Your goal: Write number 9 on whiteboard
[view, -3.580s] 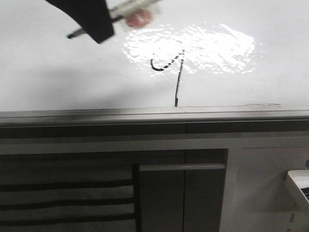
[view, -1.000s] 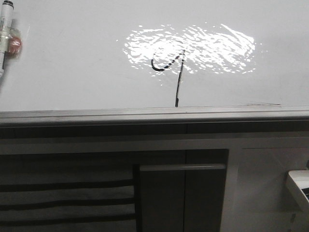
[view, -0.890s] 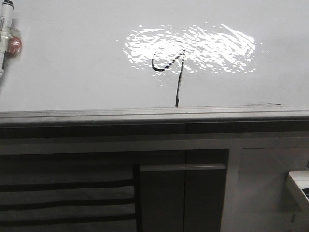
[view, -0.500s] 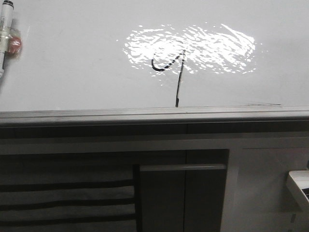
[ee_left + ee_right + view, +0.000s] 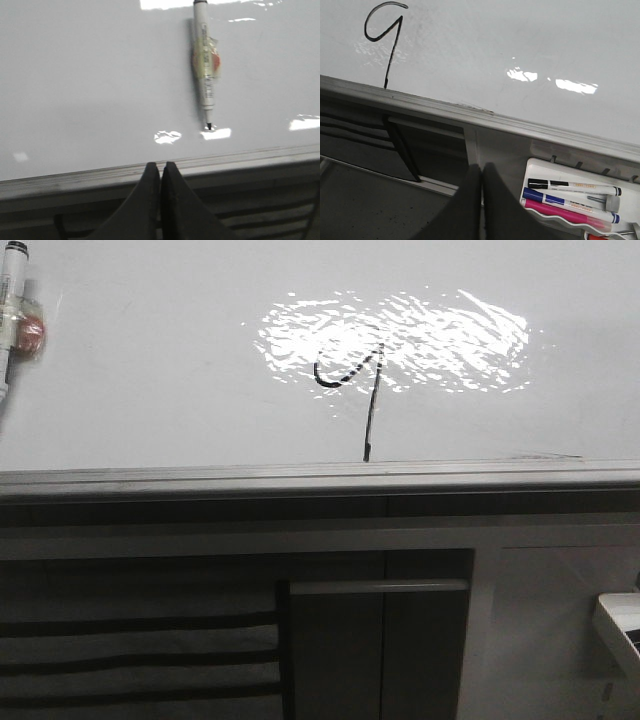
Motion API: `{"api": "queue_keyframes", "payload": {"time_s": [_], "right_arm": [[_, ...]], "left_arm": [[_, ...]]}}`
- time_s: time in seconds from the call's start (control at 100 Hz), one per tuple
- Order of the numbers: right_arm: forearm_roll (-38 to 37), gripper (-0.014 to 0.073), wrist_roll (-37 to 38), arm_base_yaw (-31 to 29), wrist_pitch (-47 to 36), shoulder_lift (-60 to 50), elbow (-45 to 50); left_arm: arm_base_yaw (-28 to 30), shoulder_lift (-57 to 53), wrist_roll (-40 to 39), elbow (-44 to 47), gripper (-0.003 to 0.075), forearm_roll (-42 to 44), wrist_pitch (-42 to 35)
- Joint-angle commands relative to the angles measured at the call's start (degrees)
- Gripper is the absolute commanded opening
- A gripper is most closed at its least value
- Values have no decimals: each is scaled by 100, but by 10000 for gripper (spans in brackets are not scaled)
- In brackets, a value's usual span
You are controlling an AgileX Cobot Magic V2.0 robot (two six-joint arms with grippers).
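Number 9 (image 5: pixel 352 375) drawn on whiteboard (image 5: pixel 150 410), loop partly lost in glare. Marker (image 5: pixel 205 65) lying loose. Both grippers (image 5: pixel 160 167) (image 5: pixel 481 170) pressed together, empty.

A white-barrelled marker (image 5: pixel 205 65) lies flat on a glossy white surface, its uncapped black tip near a grey edge strip; a clear wrap with a red patch circles its barrel. The same marker (image 5: pixel 12 315) appears at the far left of the front view. Below the strip stand dark cabinet fronts (image 5: pixel 330 640) with a pale horizontal handle (image 5: pixel 378 586). A white tray (image 5: pixel 570 200) holds at least 4 markers side by side: black-capped (image 5: pixel 575 186), blue (image 5: pixel 555 199), pink and a partly visible red one.
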Motion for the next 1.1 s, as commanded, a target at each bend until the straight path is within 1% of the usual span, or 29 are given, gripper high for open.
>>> {"api": "queue_keyframes", "payload": {"time_s": [0.0,0.11,0.24,0.28,1.09], "right_arm": [[22,-72,-22,-48,-388,18,-143],[22,-72,-22,-48,-388,18,-143],[22,-72,-22,-48,-388,18,-143],[22,-72,-22,-48,-388,18,-143],[22,-72,-22,-48,-398,18,-133]], "left_arm": [[241,-574,233,358,-20,-200,-845],[313,-1253,233,945,-20,-200,-1084],[313,-1667,233,1381,-20,-200,-1396],[313,-1631,233,1366,-20,-173,-1256],[328,-1655,222,1359,-20,-103,-1337]]}}
